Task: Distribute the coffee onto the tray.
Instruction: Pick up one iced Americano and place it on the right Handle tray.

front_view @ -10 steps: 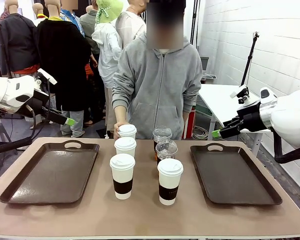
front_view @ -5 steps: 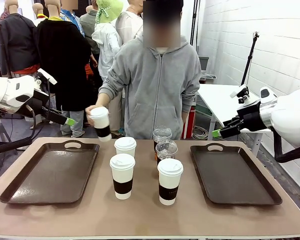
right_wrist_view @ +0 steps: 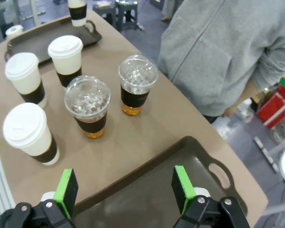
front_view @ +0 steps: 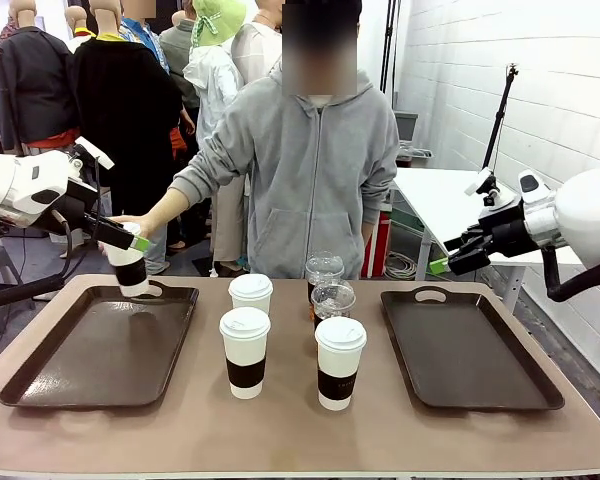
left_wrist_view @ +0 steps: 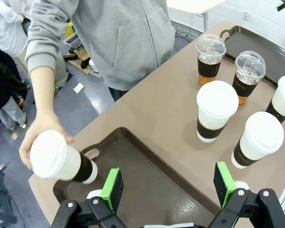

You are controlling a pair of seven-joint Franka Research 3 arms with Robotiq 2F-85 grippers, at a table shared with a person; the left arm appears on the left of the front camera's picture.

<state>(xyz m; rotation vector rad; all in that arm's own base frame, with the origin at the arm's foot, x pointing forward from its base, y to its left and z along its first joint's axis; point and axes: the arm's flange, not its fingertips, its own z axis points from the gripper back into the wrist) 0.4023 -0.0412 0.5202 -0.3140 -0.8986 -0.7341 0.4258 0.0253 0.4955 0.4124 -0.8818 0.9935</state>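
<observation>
A person's hand (front_view: 120, 222) holds a tilted white lidded coffee cup with a dark sleeve (front_view: 129, 270) (left_wrist_view: 57, 161) at the far handle end of the left tray (front_view: 100, 350) (left_wrist_view: 147, 175). My left gripper (left_wrist_view: 168, 187) hangs open above that tray, just beside the cup, with its green pads (front_view: 140, 243) near the hand. Three more white cups (front_view: 250, 292) (front_view: 244, 350) (front_view: 339, 362) and two clear dome-lidded cups of amber drink (front_view: 324, 270) (front_view: 332, 300) stand mid-table. My right gripper (right_wrist_view: 125, 185) (front_view: 438, 266) is open and empty, above the far end of the right tray (front_view: 470, 350) (right_wrist_view: 180, 190).
The person in a grey hoodie (front_view: 310, 170) stands at the far edge and leans toward the left tray. Both brown trays have handle cut-outs at their far ends (front_view: 432, 294). A white side table (front_view: 430, 200) and a tripod stand beyond the right tray.
The person lifted the farthest white cup from mid-table and carried it left to the left tray's far end. My right gripper rose slightly; the left one stayed put.
</observation>
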